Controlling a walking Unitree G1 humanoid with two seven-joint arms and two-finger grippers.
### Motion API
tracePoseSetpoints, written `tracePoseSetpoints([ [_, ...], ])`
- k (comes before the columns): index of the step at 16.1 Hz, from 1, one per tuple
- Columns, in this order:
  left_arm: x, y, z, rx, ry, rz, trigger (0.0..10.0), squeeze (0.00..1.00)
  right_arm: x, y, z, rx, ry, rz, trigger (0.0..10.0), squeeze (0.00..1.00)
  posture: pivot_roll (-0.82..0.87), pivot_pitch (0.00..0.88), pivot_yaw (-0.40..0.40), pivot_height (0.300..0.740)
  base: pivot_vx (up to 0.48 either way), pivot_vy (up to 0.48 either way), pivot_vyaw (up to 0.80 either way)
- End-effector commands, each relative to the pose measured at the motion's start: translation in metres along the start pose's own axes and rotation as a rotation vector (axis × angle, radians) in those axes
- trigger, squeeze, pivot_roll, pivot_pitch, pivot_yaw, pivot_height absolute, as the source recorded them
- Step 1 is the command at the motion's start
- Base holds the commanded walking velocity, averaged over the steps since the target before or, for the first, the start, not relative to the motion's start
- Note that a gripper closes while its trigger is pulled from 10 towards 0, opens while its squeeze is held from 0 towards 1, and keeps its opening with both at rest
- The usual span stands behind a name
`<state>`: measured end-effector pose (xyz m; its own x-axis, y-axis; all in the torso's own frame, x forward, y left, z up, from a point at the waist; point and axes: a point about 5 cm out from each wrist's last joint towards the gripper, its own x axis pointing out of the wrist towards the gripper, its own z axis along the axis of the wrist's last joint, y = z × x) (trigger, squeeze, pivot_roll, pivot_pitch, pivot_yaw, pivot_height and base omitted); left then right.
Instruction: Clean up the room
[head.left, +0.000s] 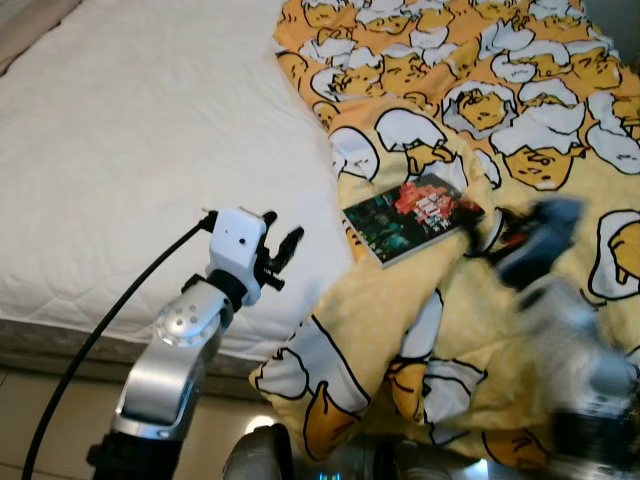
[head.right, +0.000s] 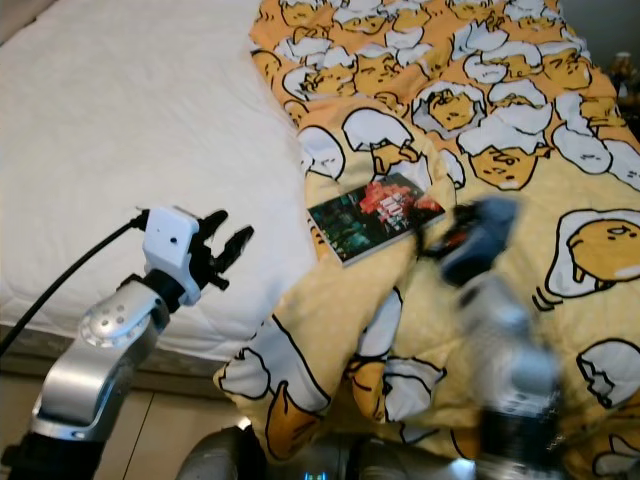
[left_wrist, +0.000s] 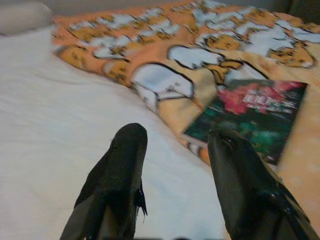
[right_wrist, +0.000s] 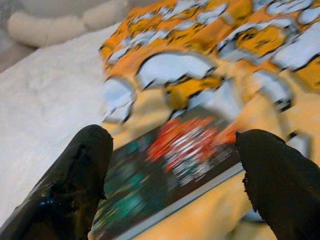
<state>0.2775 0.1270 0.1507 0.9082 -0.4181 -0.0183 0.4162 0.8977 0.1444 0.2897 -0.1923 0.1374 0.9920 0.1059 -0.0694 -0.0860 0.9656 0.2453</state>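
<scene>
A thin book (head.left: 413, 217) with a dark green and red cover lies flat on the yellow egg-print blanket (head.left: 470, 120), near the blanket's left edge. My right gripper (head.left: 495, 235) is blurred in motion just right of the book, and its black fingers (right_wrist: 75, 180) stand wide open with the book (right_wrist: 170, 170) between them in the right wrist view. My left gripper (head.left: 283, 252) hovers over the white mattress (head.left: 140, 150) left of the book, fingers open and empty. In the left wrist view the book (left_wrist: 255, 117) lies ahead past the fingertips (left_wrist: 127, 155).
The blanket is bunched and hangs over the bed's front edge (head.left: 330, 390). A black cable (head.left: 110, 330) runs along my left arm. A pale pillow (right_wrist: 65, 22) lies at the head of the bed. Tiled floor (head.left: 40, 420) shows below the bed edge.
</scene>
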Motion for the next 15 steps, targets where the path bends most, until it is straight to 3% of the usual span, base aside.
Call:
tracePoseSetpoints([
  [1,-0.006,0.006,-0.002,0.026,0.002,0.051,10.0,0.0,-0.007,-0.001,0.001,-0.032,-0.021,-0.085,10.0,0.0,0.02,0.061,0.035,0.74,0.0,0.386,0.0],
  [2,-0.008,0.008,-0.005,0.037,0.014,0.083,10.0,0.0,-0.015,-0.004,-0.007,-0.081,-0.004,-0.183,10.0,0.0,0.02,0.055,0.032,0.74,0.0,0.382,0.0],
  [4,-0.014,0.014,-0.013,0.054,0.05,0.145,10.0,0.0,-0.023,-0.002,-0.012,-0.166,-0.009,-0.217,10.0,0.0,0.02,0.05,0.034,0.74,0.0,0.379,0.0],
  [6,-0.024,0.016,-0.019,0.076,0.064,0.164,10.0,0.0,-0.028,-0.003,-0.012,-0.158,-0.004,-0.282,10.0,0.0,0.03,0.036,0.035,0.74,0.0,0.296,-0.42],
  [8,-0.026,0.016,-0.019,0.08,0.06,0.166,10.0,0.0,-0.029,0.0,-0.015,-0.157,0.0,-0.252,10.0,0.0,0.03,0.028,0.03,0.74,0.0,0.386,0.0],
  [12,-0.024,0.016,-0.017,0.057,0.045,0.183,10.0,0.0,-0.027,0.009,-0.02,-0.143,0.009,-0.221,10.0,0.0,0.04,0.016,0.023,0.74,0.0,0.357,0.0],
  [15,-0.019,0.015,-0.014,0.018,0.025,0.208,10.0,0.0,-0.026,0.008,-0.022,-0.125,0.019,-0.227,10.0,0.0,0.04,0.012,0.011,0.74,0.0,0.0,0.0],
])
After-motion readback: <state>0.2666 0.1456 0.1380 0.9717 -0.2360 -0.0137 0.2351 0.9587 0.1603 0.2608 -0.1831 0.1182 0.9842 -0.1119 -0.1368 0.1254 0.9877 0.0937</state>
